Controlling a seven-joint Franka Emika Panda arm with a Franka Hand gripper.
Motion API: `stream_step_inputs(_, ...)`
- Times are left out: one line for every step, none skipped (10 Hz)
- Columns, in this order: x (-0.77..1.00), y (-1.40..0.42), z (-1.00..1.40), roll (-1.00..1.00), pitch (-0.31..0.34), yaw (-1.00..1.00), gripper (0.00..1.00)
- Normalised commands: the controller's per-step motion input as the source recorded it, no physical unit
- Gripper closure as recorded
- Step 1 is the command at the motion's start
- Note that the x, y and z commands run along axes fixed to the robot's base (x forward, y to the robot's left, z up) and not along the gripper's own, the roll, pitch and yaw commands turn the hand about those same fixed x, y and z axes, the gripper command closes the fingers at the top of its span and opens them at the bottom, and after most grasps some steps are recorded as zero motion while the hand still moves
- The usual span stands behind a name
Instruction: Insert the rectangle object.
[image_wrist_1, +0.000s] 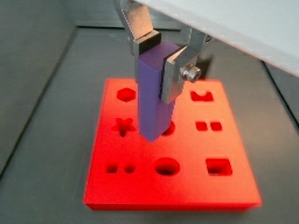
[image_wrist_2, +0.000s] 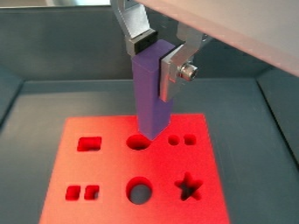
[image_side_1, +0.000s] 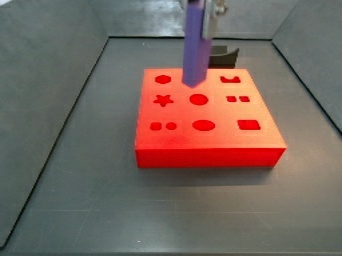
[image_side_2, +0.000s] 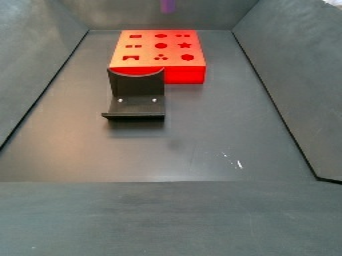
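The hand (image_wrist_1: 162, 58) ends in two flat silver metal fingers (image_wrist_1: 177, 72), each a thin plate with a dark pad on its inner face. In both wrist views, one plate carries a small round silver screw head on its outer side. Above the fingers, a pale grey-white housing with a straight slanted edge fills the corner of both wrist views.

The end effector (image_wrist_1: 162, 54) grips the upright rectangle object (image_wrist_1: 153, 92), which hangs over the red block (image_side_1: 210, 140) without touching it. The fixture (image_side_2: 135, 96) stands just beside the block's edge, barring that side. The bench (image_side_2: 174, 160) lies open in front of the fixture. Dark walls (image_side_1: 60, 90) hem the bench on its sides.
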Motion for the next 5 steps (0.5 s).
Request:
stream_step_inputs(0.09, -0.07, -0.29, 0.00, 0.000, -0.97, 1.00)
stream_step_inputs(0.25, -0.07, -0.41, 0.07, 0.000, -0.83, 1.00)
stream_step_inputs(0.20, -0.05, -0.42, 0.07, -0.003, -0.87, 1.00)
stream_step_inputs(0.18, -0.05, -0.37, 0.05, 0.000, -0.88, 1.00)
stream_step_inputs(0.29, -0.08, -0.23, 0.00, 0.000, -0.79, 1.00)
